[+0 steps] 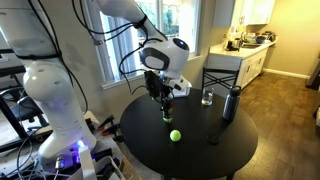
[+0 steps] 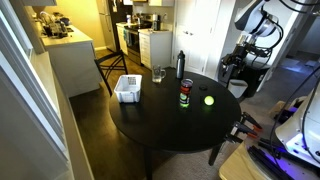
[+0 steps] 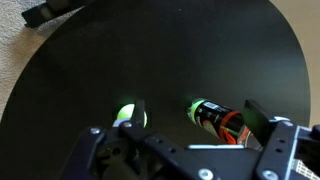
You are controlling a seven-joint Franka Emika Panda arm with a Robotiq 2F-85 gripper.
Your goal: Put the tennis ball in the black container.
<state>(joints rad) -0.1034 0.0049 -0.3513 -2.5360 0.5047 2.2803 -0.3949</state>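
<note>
Yellow-green tennis ball (image 3: pixel 130 115) sat on the dark table (image 3: pixel 200 50), just left of the black container (image 3: pixel 215 117) in the wrist view, ahead of and below the gripper (image 3: pixel 187 132), left of its centreline, fingers spread, holding nothing.

I see a round black table (image 2: pixel 150 135). A white mesh basket (image 2: pixel 127 88) sits near its far edge, a clear glass (image 2: pixel 159 74) just beside it, then a tall dark bottle (image 2: pixel 180 64).

Tennis ball (image 3: pixel 126 116) near black container (image 3: pixel 212 116)
</note>
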